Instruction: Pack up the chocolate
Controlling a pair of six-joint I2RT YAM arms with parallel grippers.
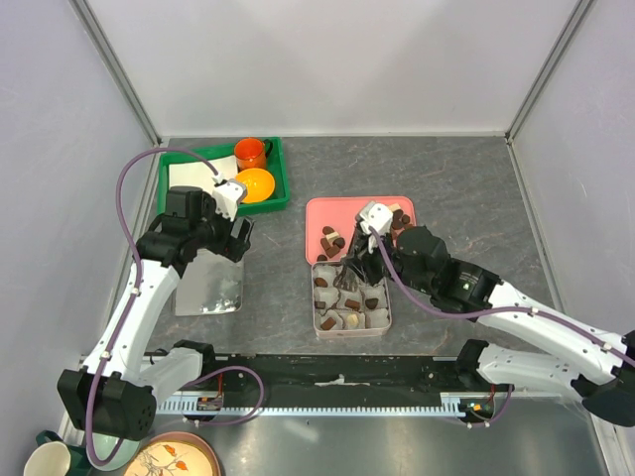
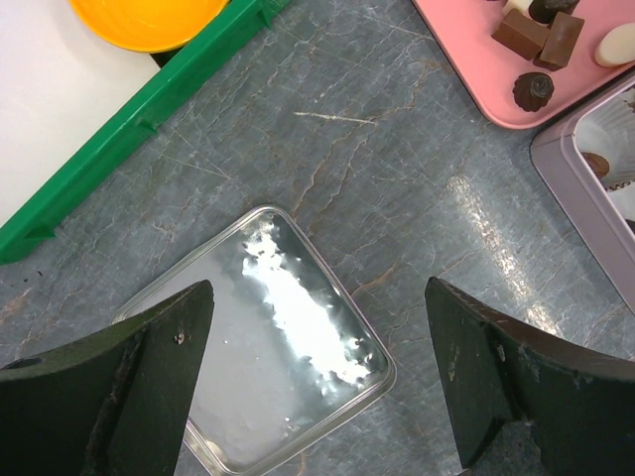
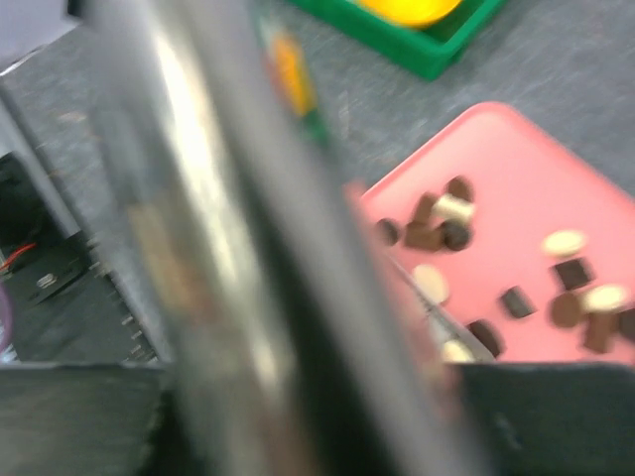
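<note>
A: Item, the chocolate. Where was it?

B: In two lots. Loose pieces, mostly dark brown with a few pale, lay on the pink tray, just beyond the right gripper. Others sat in the paper cups of the square tin, directly under that gripper's fingers.

A: Handling?

B: Judged light, rigid and smooth-faced. A hard squeeze would likely scuff or chip a piece, and it could skid off the pads. Best hold: across two opposite sides of a single piece, low down, with gentle pressure. Clustered pieces were better taken from the edge of the heap.

A: Right arm, pose?

B: Extended forward and inward, wrist bent down over the tin. Its wrist view was blurred, so I could not tell whether the fingers were apart or pinching a piece.

A: Left arm?

B: Extended up the table's left side, with the left gripper pointing down at the shiny tin lid. Its fingers were spread wide and held nothing, and the lid lay between and below them. The green tray with its orange bowl lay beyond one finger. The pink tray's chocolate was beyond the other, well apart from both fingers.
</note>
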